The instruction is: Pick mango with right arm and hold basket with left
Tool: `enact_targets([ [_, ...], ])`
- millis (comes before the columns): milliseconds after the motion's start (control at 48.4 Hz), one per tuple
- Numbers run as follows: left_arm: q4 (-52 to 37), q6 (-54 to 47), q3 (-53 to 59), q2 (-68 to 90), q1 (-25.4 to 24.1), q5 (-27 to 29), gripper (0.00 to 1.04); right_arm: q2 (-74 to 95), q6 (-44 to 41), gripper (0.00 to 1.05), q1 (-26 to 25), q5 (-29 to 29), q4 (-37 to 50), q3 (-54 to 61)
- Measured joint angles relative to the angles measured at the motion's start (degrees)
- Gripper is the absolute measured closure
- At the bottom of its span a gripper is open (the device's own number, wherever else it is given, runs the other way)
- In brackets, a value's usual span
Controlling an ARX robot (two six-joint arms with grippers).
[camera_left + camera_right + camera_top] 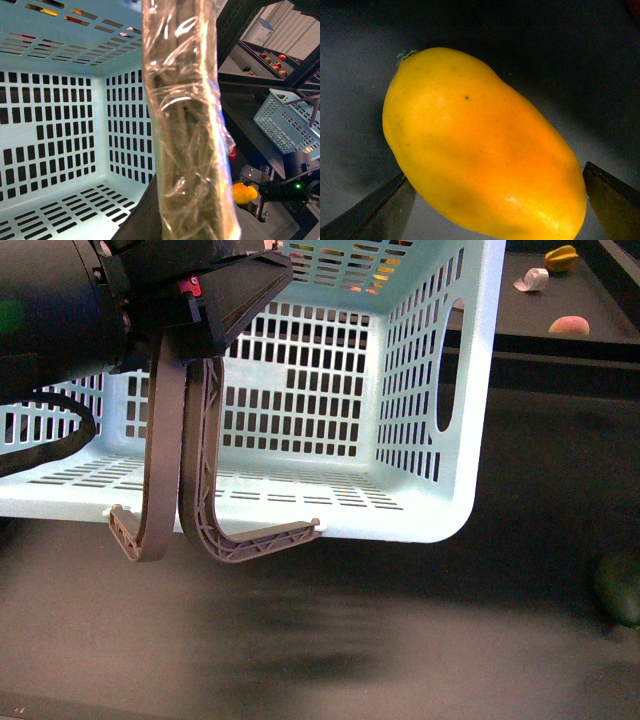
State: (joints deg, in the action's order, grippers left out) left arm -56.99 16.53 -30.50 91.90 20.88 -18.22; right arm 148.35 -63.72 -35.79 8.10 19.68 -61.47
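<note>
The pale blue slotted basket [420, 440] hangs tipped above the dark table, and its brown handles [245, 545] are drawn up from the rim. My left gripper [235, 300] is shut on the basket's brown handles. In the left wrist view a plastic-wrapped cable bundle [185, 120] hides the jaws, and the basket's inside [60, 115] is empty. The yellow-orange mango [485, 145] fills the right wrist view, held between the dark fingers [375, 210] of my shut right gripper [495, 210]. Beyond the basket, the mango [244, 192] shows again in the right gripper [256, 196].
On the back shelf lie a yellow star-shaped fruit [561, 257], a pinkish fruit [568, 326] and a white object [531, 280]. A dark green fruit [620, 588] lies at the table's right edge. A second blue basket [287, 120] stands on a rack.
</note>
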Motion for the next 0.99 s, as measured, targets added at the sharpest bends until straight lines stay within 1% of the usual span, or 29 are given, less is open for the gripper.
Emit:
enact_targets([
  [186,0.00,0.00,0.00,0.00,0.00,0.00,0.96,0.72,0.15,0.08,0.22,0.90,-3.10,-1.77],
  [702,0.00,0.00,0.00,0.00,0.02,0.00,0.96,3.52,3.08,0.09,-0.07,2.78,-4.55,-3.65],
  [744,0.00,0.00,0.00,0.00,0.02,0.00,0.96,3.54,3.19,0.11,-0.07,2.82,-4.52,-3.67],
  [868,0.00,0.00,0.00,0.00,0.00,0.00,0.96,3.76,3.69,0.28,-0.07,3.17,-3.96,-3.72],
  [992,0.00,-0.02,0.00,0.00,0.02,0.00,0.96,3.80,4.37,0.41,-0.04,3.56,-3.50,-3.69],
])
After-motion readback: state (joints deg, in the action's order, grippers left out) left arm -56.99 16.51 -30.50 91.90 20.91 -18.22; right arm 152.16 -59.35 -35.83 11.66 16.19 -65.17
